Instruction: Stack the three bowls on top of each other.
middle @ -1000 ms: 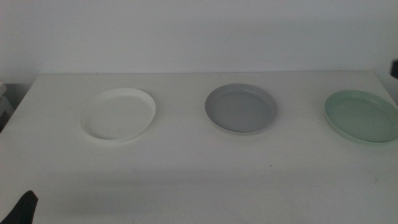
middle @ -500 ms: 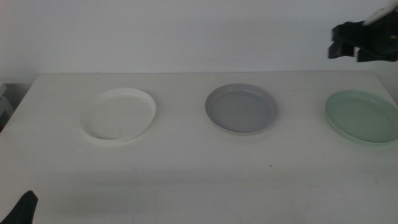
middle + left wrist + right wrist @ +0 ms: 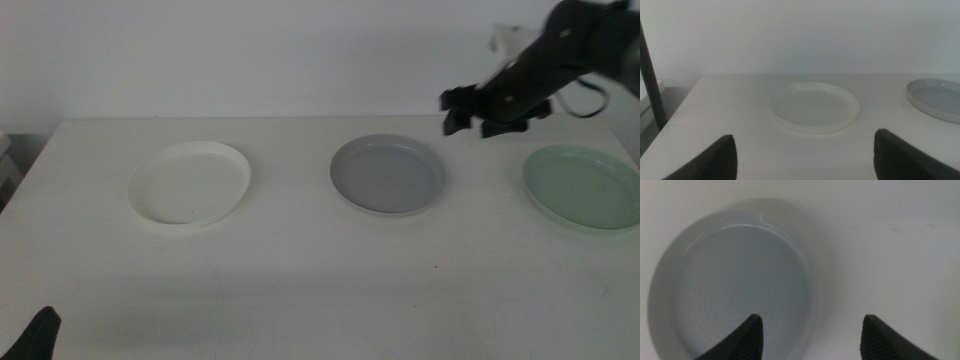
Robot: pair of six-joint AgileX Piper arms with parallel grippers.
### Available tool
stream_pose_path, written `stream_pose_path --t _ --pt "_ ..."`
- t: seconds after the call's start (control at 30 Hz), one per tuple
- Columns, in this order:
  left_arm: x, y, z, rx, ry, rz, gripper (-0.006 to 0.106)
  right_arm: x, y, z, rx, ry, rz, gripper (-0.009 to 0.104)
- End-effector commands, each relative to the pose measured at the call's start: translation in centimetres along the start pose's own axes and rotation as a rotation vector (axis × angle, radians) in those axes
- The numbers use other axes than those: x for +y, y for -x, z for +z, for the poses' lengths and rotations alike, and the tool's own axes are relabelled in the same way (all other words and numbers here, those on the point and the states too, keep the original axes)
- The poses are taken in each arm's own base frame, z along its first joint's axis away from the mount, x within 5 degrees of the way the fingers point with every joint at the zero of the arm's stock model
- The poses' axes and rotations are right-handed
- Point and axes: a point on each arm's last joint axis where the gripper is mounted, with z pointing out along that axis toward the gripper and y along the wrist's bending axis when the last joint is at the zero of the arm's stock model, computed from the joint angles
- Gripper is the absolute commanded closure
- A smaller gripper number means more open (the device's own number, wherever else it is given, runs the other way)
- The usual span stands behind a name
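Three bowls lie in a row on the white table: a white bowl (image 3: 190,183) on the left, a grey bowl (image 3: 388,174) in the middle and a pale mint green bowl (image 3: 583,187) on the right. My right gripper (image 3: 476,117) hovers open above the table just past the grey bowl's far right rim. Its wrist view looks straight down on the grey bowl (image 3: 735,285), with the right gripper (image 3: 812,337) over that bowl's rim. My left gripper (image 3: 35,335) waits at the table's near left corner, open (image 3: 812,160), facing the white bowl (image 3: 814,106); the grey bowl (image 3: 936,97) shows beside it.
A plain wall runs close behind the table's far edge (image 3: 330,119). A dark upright post (image 3: 650,75) stands off the table's left side in the left wrist view.
My right arm came in from the upper right and swung left and down, from above the green bowl to beside the grey bowl. The bowls and left gripper have not moved.
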Motion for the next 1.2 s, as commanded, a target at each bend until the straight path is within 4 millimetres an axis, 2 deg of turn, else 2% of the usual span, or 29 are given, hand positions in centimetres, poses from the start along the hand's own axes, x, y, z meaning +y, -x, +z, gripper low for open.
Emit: stream_pose_path --t 0.0,0.1,0.27,0.47,0.53,0.9,1.1,1.17 --pt "0.0 1.0 -0.1 -0.097 -0.004 -0.014 -0.004 1.2 1.9 -1.8 -0.113 0.004 -0.053 0.046" --pt "0.0 1.0 -0.1 -0.097 -0.004 -0.014 -0.004 1.8 1.9 0.1 -0.095 -0.004 -0.074 0.046" --pt "0.0 1.0 -0.1 -0.097 -0.004 -0.014 -0.004 1.6 1.4 3.1 -0.064 -0.014 -0.083 0.046" --pt "0.0 1.0 -0.1 -0.097 -0.004 -0.014 -0.004 1.2 0.7 5.4 -0.044 -0.021 -0.079 0.047" --pt "0.0 1.0 -0.1 -0.097 -0.004 -0.014 -0.004 1.1 0.7 5.7 -0.049 -0.021 -0.077 0.051" --pt "0.0 1.0 -0.1 -0.097 -0.004 -0.014 -0.004 0.9 0.2 7.2 -0.042 -0.014 -0.059 0.096" --pt "0.0 1.0 -0.1 -0.097 -0.004 -0.014 -0.004 1.0 0.3 6.9 -0.039 -0.014 -0.060 0.096" --pt "0.0 1.0 -0.1 -0.097 -0.004 -0.014 -0.004 2.3 0.4 5.5 -0.044 0.004 -0.078 0.096"
